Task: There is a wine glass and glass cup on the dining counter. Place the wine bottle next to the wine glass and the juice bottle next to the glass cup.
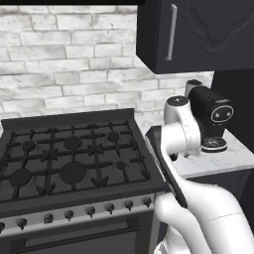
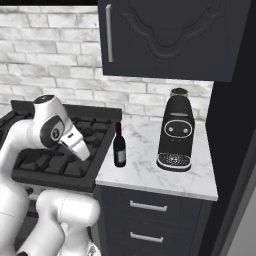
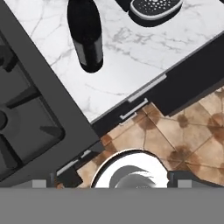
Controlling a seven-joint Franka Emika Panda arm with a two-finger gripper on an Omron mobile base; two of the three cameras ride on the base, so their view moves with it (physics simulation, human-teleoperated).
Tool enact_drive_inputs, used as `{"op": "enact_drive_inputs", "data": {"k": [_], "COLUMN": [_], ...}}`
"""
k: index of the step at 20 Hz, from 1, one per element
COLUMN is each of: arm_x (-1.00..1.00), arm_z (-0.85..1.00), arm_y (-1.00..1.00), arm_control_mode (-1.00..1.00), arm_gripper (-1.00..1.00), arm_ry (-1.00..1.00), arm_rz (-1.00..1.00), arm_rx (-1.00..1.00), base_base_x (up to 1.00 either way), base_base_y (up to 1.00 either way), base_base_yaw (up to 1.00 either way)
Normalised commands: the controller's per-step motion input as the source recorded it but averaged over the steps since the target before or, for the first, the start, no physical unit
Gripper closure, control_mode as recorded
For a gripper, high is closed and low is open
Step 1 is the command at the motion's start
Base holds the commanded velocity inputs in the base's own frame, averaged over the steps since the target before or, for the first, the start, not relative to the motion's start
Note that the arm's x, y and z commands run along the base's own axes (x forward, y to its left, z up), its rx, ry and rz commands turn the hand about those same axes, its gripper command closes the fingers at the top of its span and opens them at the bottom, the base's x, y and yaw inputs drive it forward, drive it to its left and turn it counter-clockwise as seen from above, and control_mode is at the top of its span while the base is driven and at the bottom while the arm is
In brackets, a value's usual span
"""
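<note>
The wine bottle [image 2: 119, 145] stands upright near the marble desk's [image 2: 150, 170] stove-side edge; the pincer [image 3: 112, 180] hangs released, grasping nothing.

— Where's the wine bottle [image 2: 119, 146]?
— On the worktop [image 2: 150, 170], at its left edge, just beside the stove [image 2: 55, 150].
— And the coffee machine [image 2: 176, 132]?
— Right of the bottle, further back, under the cabinet [image 2: 170, 35]. Drawers [image 2: 147, 220] sit below.

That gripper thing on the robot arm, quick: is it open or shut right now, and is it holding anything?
Gripper: open, jaws spread wide, holding nothing. The wine bottle stands untouched on the marble worktop.
</note>
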Motion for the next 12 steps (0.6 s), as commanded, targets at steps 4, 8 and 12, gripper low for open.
{"op": "enact_drive_inputs", "data": {"k": [4,8,12], "arm_x": [0.21,0.16,0.13], "arm_z": [0.0,0.0,0.0], "arm_y": [0.03,-0.02,-0.06], "arm_control_mode": [-1.0,-1.0,-1.0], "arm_gripper": [-1.0,-1.0,-1.0], "arm_ry": [-0.03,-0.14,-0.31], "arm_rz": [-0.29,-0.17,-0.09], "arm_rx": [-0.11,-0.16,-0.26], "base_base_x": [0.0,0.0,0.0], "base_base_y": [0.0,0.0,0.0], "base_base_yaw": [0.0,0.0,0.0]}}
